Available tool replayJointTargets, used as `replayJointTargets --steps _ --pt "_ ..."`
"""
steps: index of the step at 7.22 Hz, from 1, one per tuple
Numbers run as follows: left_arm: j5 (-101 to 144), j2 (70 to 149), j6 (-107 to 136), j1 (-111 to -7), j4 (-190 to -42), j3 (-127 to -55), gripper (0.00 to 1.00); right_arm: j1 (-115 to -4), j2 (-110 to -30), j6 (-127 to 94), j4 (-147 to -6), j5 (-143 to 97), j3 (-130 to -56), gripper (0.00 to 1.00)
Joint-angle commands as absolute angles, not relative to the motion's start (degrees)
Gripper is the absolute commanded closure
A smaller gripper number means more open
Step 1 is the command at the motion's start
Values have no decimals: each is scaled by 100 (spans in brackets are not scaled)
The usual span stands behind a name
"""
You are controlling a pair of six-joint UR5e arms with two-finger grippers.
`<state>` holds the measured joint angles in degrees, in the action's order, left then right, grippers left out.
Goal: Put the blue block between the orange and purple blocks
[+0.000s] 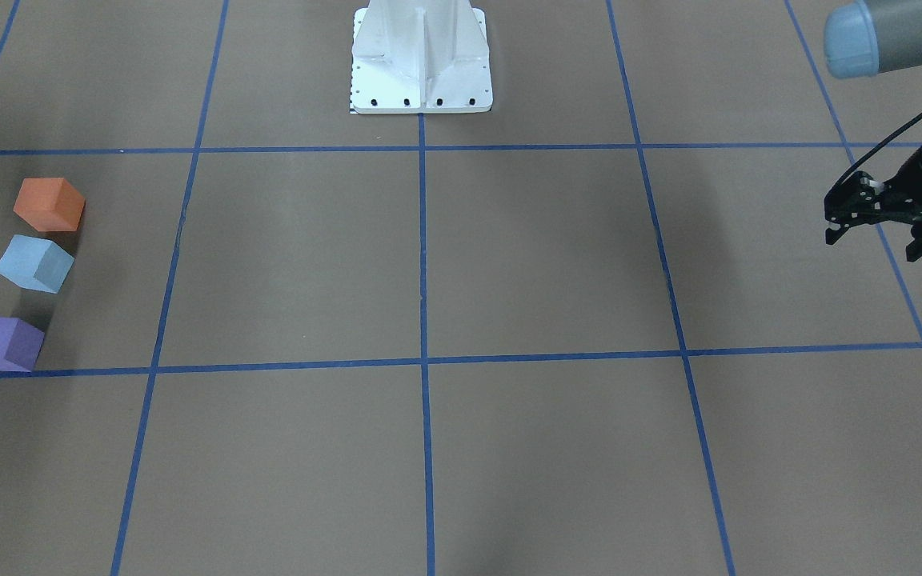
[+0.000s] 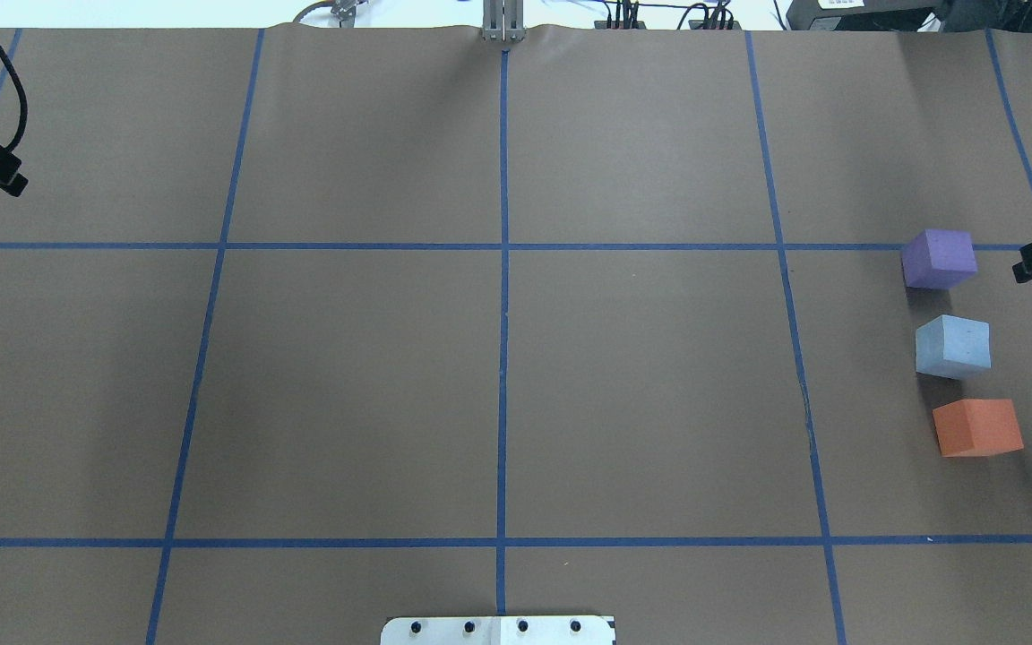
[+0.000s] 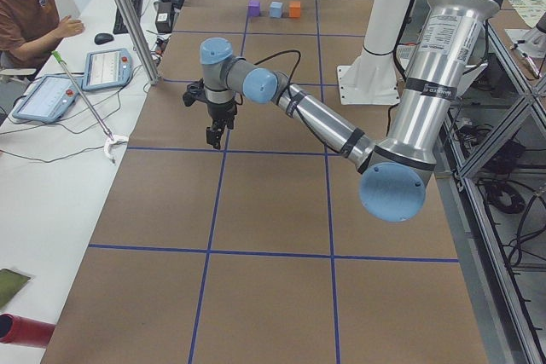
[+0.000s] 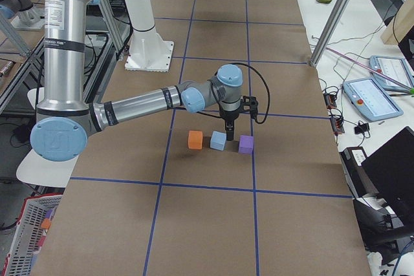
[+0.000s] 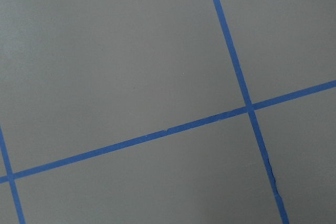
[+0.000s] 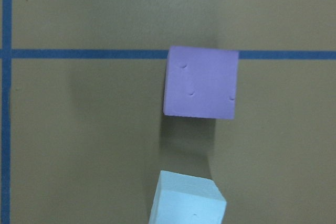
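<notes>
Sitting in a row, the blue block (image 2: 953, 346) is lying between the orange block (image 2: 977, 427) and the purple block (image 2: 938, 258), touching neither. I am therefore judging the placing as done, with only the retreat left.

The right gripper (image 4: 229, 130) is hanging above the row. The purple block is showing almost straight below its fingers, and the blue block just to the side of them, toward the orange block. Its wrist view is showing no finger at all, and the overhead and front views are cutting the gripper off at the frame edge. Even so, the fingers are apart and holding nothing.

The next move is calling for a straight lift, keeping the fingers off the purple block's top edge.

The left gripper (image 1: 871, 246) is moving well apart from all three blocks. Its fingers are standing apart, with only the blue grid lines (image 5: 157, 135) showing beneath them.
</notes>
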<state>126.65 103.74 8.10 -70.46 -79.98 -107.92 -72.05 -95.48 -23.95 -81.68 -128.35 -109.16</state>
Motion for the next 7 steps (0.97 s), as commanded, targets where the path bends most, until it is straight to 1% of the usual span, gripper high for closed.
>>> replayJointTargets --steps 1,4,5,7 --pt "12691 9899 -442 -7635 -7972 -10671 0 -8048 -9895 -1200 -8174 -13121 -10819 0" --pt "13069 9021 -554 -8644 -8060 -10600 0 -8734 -10448 -730 -8130 -13718 -10819 0" --pt "13043 8774 -441 -8718 -8164 -10582 0 -8876 -10494 -729 -8139 -13815 -10793 0" --pt "12999 8720 -439 -8789 -8611 -10336 0 -8930 -10669 -739 -8086 -13799 -10697 0"
